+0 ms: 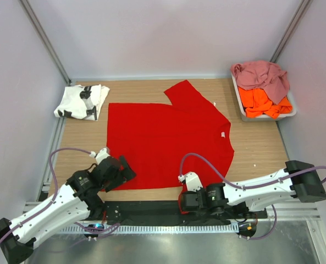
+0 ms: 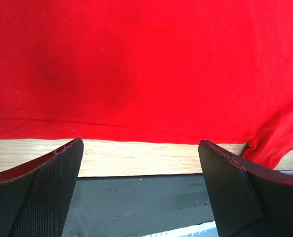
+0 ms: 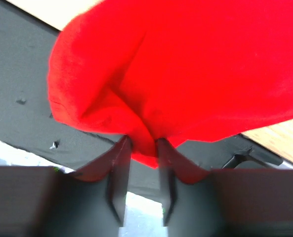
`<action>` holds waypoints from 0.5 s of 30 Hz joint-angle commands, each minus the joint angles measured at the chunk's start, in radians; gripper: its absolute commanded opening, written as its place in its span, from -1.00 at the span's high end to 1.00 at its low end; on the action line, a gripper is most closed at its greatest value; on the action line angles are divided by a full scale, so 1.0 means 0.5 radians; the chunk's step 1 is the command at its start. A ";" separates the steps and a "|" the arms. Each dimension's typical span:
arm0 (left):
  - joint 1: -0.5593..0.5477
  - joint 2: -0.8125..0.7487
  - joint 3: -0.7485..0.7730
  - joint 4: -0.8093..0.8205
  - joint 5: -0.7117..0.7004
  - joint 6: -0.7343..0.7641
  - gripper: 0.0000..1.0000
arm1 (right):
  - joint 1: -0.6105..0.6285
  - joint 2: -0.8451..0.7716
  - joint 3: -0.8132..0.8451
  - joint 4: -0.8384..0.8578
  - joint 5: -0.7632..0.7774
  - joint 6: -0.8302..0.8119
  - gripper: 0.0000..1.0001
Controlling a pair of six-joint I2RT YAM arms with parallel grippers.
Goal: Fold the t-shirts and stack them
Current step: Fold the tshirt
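While our right pincer (image 3: 142, 144) pinches the red shirt (image 1: 163, 143) and our left pincer (image 2: 140, 143) hangs spread, we should grip its hem squarely.

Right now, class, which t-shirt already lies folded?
The white t-shirt with black print, far left; the red t-shirt lies spread out, the pink t-shirt and orange t-shirt bunched in the tray.

Red tee (image 1: 163, 143): plain bright red, spread flat mid-table, one sleeve angled toward the far edge; near right corner bunched and pinched in the right hand (image 3: 143, 144).
White tee (image 1: 81, 102): black print, folded, far left corner.
Orange tee (image 1: 264, 103): crumpled in the tray (image 1: 239, 104), far right.
Pink tee (image 1: 261, 74): dusty pink, crumpled, partly over the orange.
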 commanded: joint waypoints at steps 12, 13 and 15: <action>0.013 -0.313 -0.243 -0.184 -0.108 -0.567 -1.00 | 0.006 -0.166 0.329 -0.625 0.681 0.464 0.98; 0.013 -0.357 -0.259 -0.196 -0.129 -0.610 -0.99 | 0.006 -0.172 0.338 -0.622 0.706 0.483 0.98; 0.013 -0.437 -0.241 -0.355 -0.252 -0.677 -0.99 | 0.006 -0.184 0.350 -0.595 0.767 0.535 0.98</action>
